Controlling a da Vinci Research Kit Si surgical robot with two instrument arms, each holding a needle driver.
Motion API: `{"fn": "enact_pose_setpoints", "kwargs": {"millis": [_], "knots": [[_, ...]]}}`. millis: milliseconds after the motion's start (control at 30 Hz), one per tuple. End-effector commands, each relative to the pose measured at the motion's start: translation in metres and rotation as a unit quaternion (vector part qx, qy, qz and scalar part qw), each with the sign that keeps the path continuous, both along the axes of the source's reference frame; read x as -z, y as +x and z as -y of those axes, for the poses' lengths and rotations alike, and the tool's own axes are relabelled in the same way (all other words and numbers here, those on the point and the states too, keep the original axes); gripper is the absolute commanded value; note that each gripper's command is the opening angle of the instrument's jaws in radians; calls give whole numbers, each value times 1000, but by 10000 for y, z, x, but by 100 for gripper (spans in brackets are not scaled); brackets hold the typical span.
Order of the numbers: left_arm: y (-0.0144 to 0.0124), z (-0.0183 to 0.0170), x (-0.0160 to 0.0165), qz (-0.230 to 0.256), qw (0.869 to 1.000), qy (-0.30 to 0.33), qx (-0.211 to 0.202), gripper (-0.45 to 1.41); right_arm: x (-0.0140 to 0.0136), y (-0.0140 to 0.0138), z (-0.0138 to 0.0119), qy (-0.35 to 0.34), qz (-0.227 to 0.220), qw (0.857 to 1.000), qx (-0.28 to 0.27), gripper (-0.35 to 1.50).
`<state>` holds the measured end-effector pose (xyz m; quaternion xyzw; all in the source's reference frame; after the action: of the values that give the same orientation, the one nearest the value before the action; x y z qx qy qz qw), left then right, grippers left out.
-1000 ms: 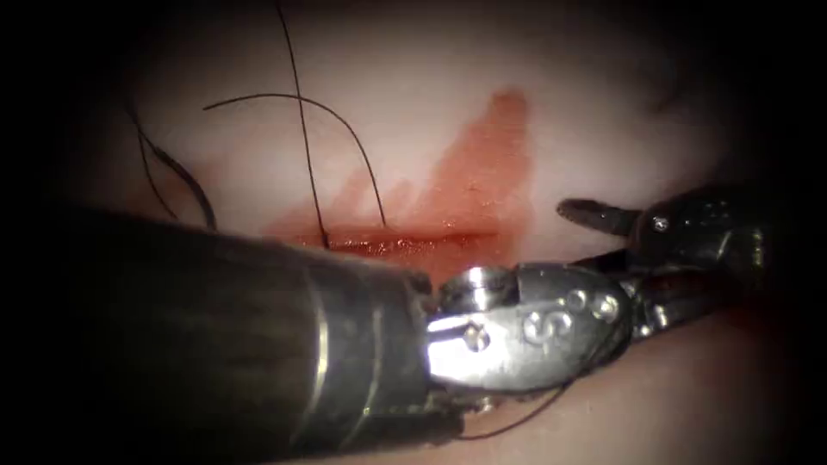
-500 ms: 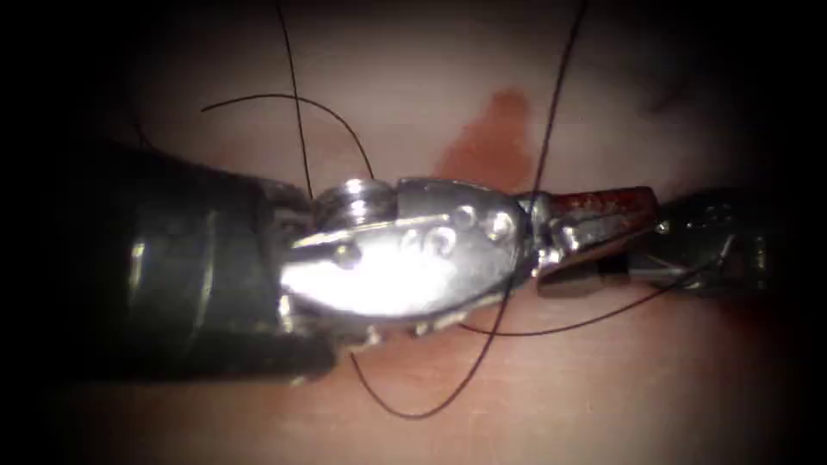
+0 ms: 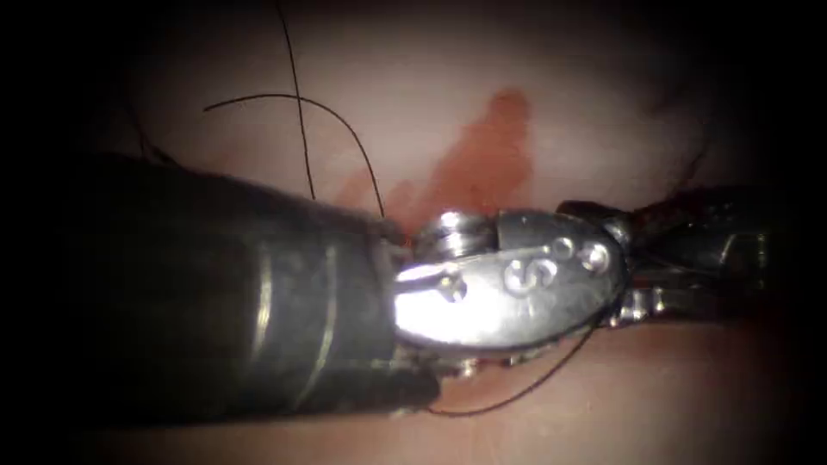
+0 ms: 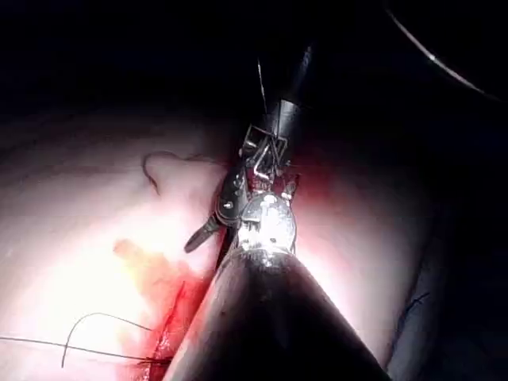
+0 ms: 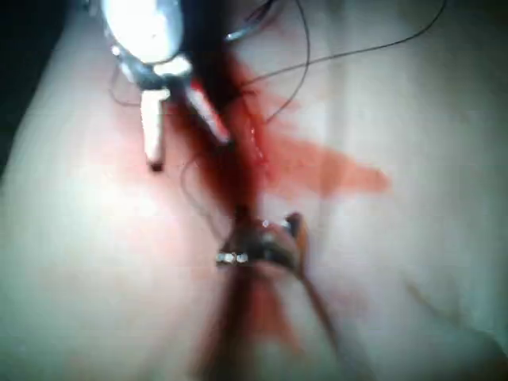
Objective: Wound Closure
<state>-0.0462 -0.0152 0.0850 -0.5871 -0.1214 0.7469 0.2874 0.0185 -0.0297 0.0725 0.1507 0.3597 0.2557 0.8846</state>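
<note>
Right wrist view: I am holding my left tool (image 5: 189, 151) spread, gripping nothing, beside the cut (image 5: 252, 147); my right tool (image 5: 262, 242) I cannot tell.

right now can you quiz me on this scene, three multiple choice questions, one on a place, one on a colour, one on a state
1. In the endoscope view, the red stain lies:
a) above the left tool's wrist
b) below the left tool's wrist
c) on the right tool

2. The thread is:
a) white
b) bright blue
c) dark, near black

3. The left claw is:
a) shut on the thread
b) open
c) shut on the tissue

Answers:
1 a: the red stain spreads over the tissue above the left tool's wrist.
2 c: the thread shows as thin dark lines against the pale tissue.
3 b: in the right wrist view the left claw has its two jaws spread apart with nothing seen between them.

I cannot tell what the right tool holds, or where the needle is.
</note>
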Motion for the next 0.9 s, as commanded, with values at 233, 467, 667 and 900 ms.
{"fn": "enact_pose_setpoints", "kwargs": {"millis": [233,467,667,900], "knots": [[-27,15,-5,19,999,1,-27,83,-7,6,8,1,-2,1000,3,118],[-36,20,-21,15,999,5,-31,79,-9,9,9,2,-2,1000,4,118],[-32,15,-33,4,1000,7,-20,-18,-12,17,12,5,-4,1000,7,118],[-13,21,-23,-20,999,-27,-6,-45,-10,17,13,6,-5,1000,9,118]]}}
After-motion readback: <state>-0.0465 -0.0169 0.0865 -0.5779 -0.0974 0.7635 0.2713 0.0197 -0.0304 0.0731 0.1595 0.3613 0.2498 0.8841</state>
